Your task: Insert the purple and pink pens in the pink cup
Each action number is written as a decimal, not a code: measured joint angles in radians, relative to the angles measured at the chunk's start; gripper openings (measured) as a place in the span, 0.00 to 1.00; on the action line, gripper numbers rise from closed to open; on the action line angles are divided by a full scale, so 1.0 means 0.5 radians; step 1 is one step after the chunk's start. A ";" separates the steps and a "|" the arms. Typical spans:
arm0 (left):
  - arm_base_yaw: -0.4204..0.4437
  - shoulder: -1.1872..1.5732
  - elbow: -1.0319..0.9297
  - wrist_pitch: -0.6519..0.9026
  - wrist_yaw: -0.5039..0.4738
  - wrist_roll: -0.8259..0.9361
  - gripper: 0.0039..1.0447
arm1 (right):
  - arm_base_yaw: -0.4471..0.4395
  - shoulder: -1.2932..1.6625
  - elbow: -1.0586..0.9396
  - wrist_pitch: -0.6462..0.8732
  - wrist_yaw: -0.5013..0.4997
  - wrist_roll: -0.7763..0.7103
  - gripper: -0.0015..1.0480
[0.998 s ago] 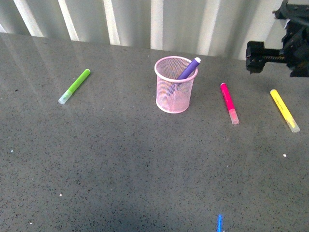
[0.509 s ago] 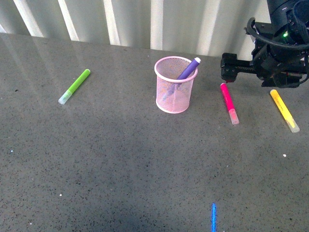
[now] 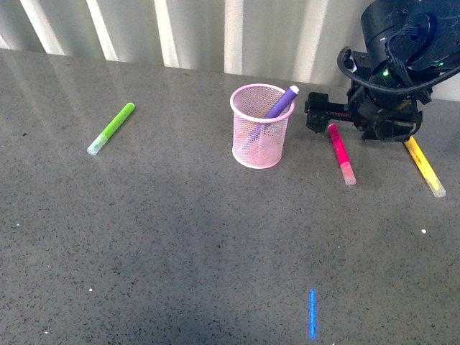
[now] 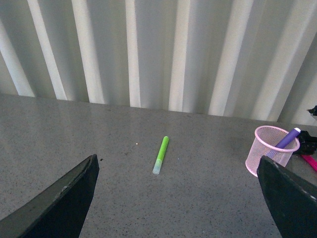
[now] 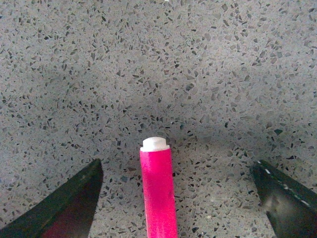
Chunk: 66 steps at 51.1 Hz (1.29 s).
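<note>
The grey speckled table (image 3: 180,237) is bare between the fingers of the right gripper (image 3: 320,115) except for the pink pen (image 3: 339,151). In the right wrist view the two dark fingers (image 5: 64,208) are seen spread wide, one on each side of the magenta barrel and well clear of it, so nothing is pinched yet. The left gripper (image 4: 178,208) is likewise held with its fingers apart and empty, far from the work. The pink cup (image 3: 260,126) stands upright off to the side of the right gripper, with the purple pen (image 3: 282,102) already inside it, leaning on the rim. The step in hand is judged to be the grasp of the pink pen. The pen's magenta barrel lies between the fingers, so the grip can be taken there. The fingers should be lowered evenly and closed squarely across it, so that it is not rolled away. The yellow marker (image 3: 422,164), behind the fingers, should be left untouched.
</note>
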 joint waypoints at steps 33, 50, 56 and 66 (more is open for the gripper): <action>0.000 0.000 0.000 0.000 0.000 0.000 0.94 | -0.052 -0.008 -0.055 0.098 -0.048 0.065 0.11; 0.000 0.000 0.000 0.000 0.001 0.000 0.94 | -0.120 -0.408 -0.488 0.749 -0.008 0.258 0.11; 0.000 0.000 0.000 0.000 0.000 0.000 0.94 | -0.130 -0.706 -0.663 1.070 -0.070 0.311 0.11; 0.000 0.000 0.000 0.000 0.001 0.000 0.94 | -0.041 -1.164 -1.003 1.861 -0.410 0.318 0.11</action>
